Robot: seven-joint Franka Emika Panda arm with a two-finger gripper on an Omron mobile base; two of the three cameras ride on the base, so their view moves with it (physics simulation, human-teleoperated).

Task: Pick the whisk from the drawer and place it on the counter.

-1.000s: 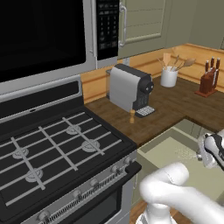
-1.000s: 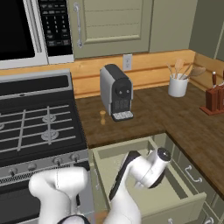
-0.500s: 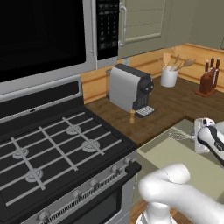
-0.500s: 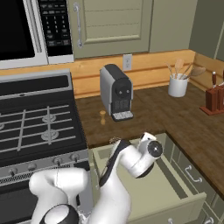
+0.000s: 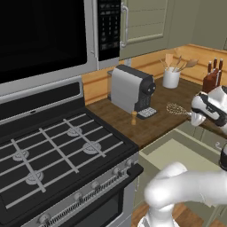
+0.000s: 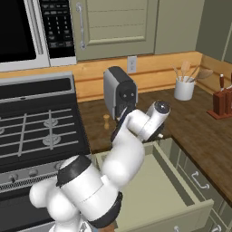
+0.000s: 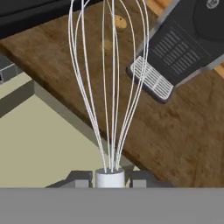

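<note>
The two-finger gripper (image 7: 109, 178), clamped on the handle of the thin silver wire whisk (image 5: 177, 109), has risen from the shallow pale greenish-beige drawer (image 6: 170, 168). The whisk now hangs over the dark brown wood-grain counter (image 5: 155, 126) near the grey coffee machine (image 5: 131, 88); placement remains.

The top edge of the hand view is cutting off the wire loops of the whisk (image 7: 109, 87), its handle is lying hidden between the jaws, and the arm is covering part of the drawer (image 6: 181, 181) in the right base view.
</note>
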